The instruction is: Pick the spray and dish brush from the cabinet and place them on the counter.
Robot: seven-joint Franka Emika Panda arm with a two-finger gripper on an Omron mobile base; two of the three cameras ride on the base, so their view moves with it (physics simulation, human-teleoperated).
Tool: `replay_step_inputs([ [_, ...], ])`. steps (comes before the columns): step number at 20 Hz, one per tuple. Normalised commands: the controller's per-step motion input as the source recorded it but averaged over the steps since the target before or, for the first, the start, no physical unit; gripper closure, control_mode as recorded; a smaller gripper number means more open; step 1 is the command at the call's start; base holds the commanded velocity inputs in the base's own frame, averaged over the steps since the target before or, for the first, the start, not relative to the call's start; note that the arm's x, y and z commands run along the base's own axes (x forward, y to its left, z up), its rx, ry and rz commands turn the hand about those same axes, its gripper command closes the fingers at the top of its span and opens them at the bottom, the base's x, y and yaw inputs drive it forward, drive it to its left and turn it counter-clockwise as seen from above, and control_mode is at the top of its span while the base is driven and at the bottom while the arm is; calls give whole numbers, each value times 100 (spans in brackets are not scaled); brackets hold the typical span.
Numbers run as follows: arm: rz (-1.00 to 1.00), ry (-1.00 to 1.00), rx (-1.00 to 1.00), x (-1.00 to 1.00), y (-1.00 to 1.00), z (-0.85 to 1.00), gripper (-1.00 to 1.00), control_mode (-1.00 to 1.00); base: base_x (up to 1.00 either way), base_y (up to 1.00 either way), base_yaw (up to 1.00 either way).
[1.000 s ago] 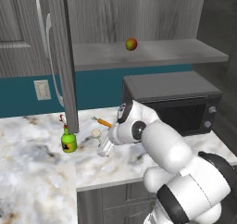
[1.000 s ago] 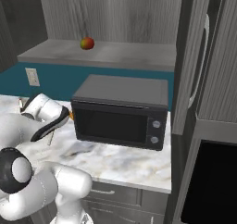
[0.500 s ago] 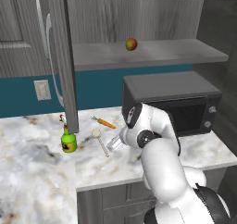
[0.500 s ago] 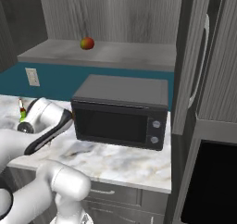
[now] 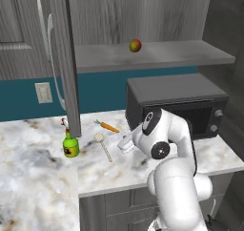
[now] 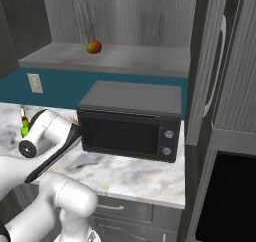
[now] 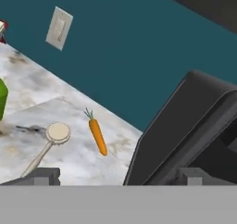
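In the left base view we see the spray [image 5: 70, 146] upright at centre left on the counter [image 5: 33, 177], with the dish brush [image 5: 103, 145] lying just to its right and a carrot [image 5: 107, 126] above that, near the microwave [image 5: 177, 103]. Our gripper [image 5: 125, 143] hangs low beside the brush handle at mid-frame, its 2 fingers spread wide and holding nothing. At the top, 1 apple [image 5: 135, 46] sits on the shelf of the open cabinet [image 5: 62, 58].
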Motion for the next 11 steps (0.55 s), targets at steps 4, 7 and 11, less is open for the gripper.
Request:
replay_step_inputs([
  [4, 5, 0, 10, -58, 21, 41, -100, -100, 0, 0, 0],
  [7, 12, -2, 11, -50, 30, 72, -100, -100, 0, 0, 0],
  [11, 1, -16, 4, -36, 22, 98, -100, -100, 0, 0, 0],
])
